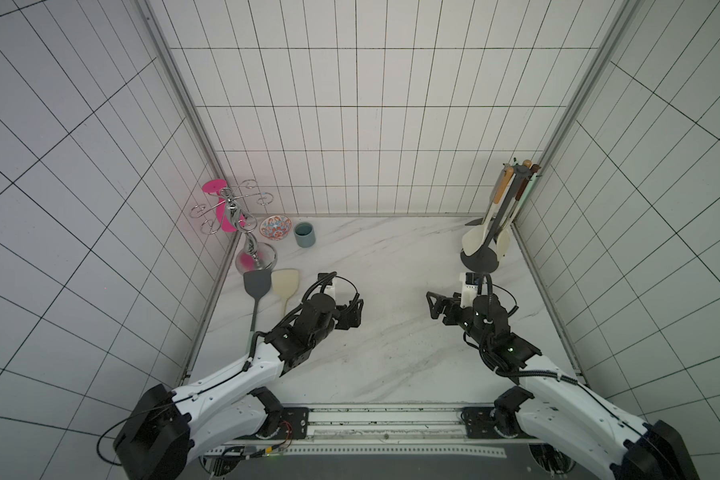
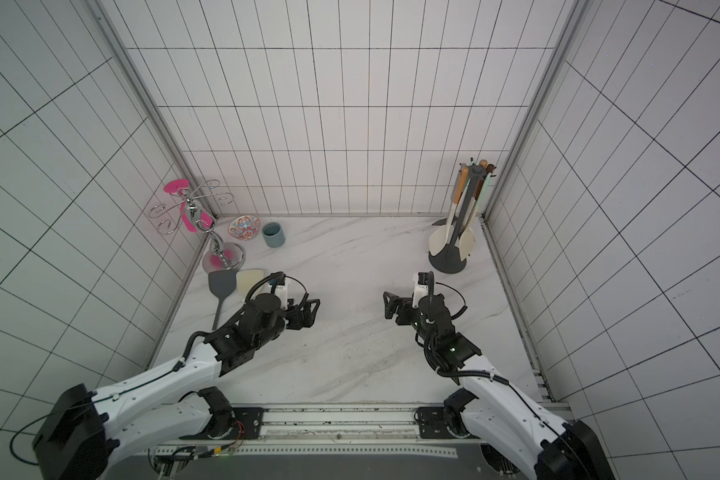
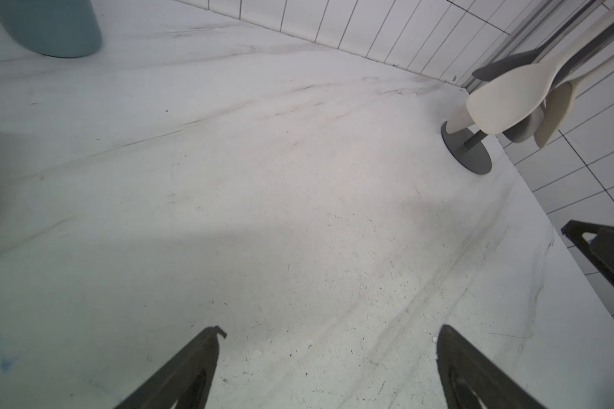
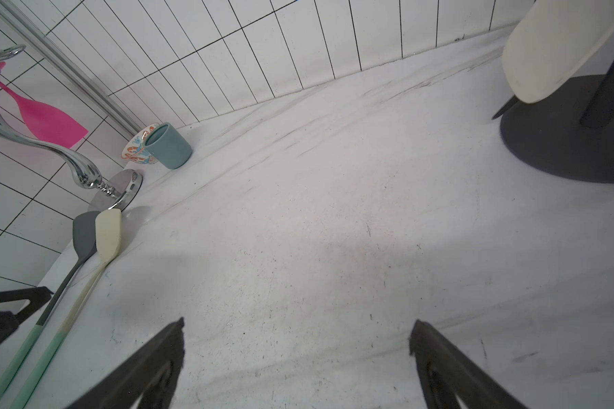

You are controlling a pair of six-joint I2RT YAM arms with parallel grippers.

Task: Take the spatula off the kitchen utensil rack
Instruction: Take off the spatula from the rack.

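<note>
Left gripper [image 3: 330, 333]: spread wide, holding nothing.
Right gripper [image 4: 298, 325]: spread wide, holding nothing.
Kitchen utensil rack [image 1: 476, 262]: upright, 2 o'clock corner.
Grey spatula [image 1: 257, 282], cream spatula [image 1: 285, 282]: flat on table [image 1: 391, 353], 10 o'clock.

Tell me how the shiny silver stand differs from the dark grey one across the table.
The silver stand has a wavy stem and curled loop arms; the dark grey rack has a straight pole. The silver stand carries one pink utensil; the dark grey rack carries several cream and grey utensils. Both stand upright on round bases in the back corners.
</note>
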